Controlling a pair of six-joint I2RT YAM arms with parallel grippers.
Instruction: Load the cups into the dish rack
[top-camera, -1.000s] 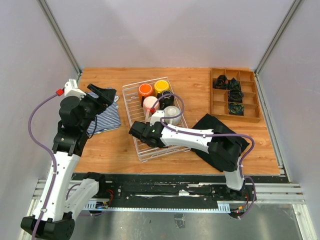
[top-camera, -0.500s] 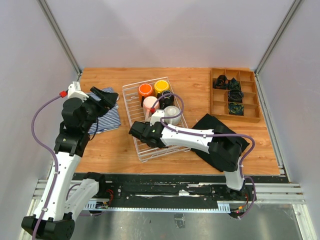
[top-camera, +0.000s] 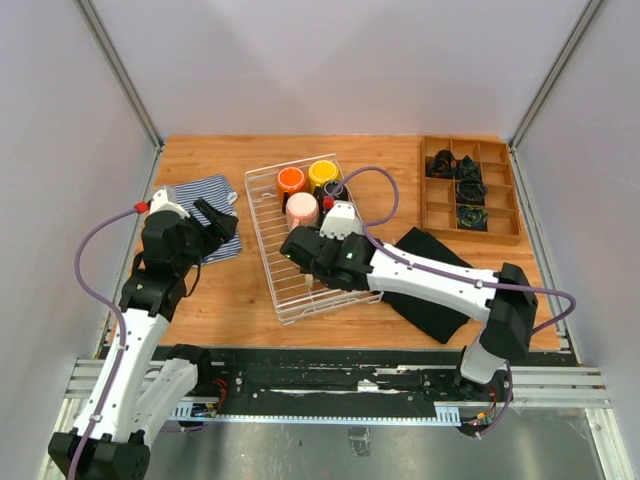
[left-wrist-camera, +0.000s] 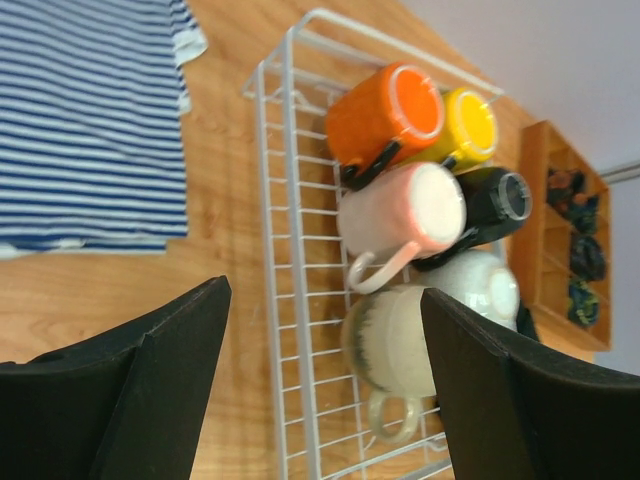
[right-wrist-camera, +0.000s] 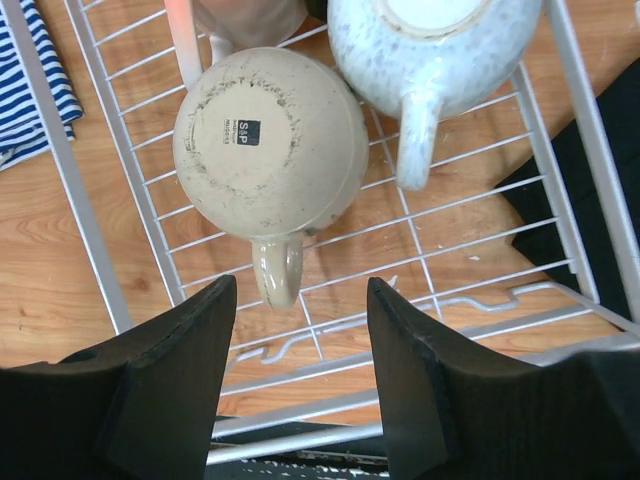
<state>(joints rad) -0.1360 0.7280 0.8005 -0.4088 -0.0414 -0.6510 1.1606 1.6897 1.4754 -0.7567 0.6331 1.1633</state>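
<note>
On the wood-grain worktop (top-camera: 225, 295) sits the white wire rack (top-camera: 262, 240), with all six cups (left-wrist-camera: 400, 210) inside. From above, the right arm (top-camera: 430, 280) hides the speckled beige cup (right-wrist-camera: 270, 140), which is base up, and the glazed whitish cup (right-wrist-camera: 435, 50), cut off in the wrist view. The right gripper (right-wrist-camera: 295, 390) has its jaws spread and empty by the beige cup's handle. The left gripper (left-wrist-camera: 320, 400) has its jaws wide and empty, left of the rack.
</note>
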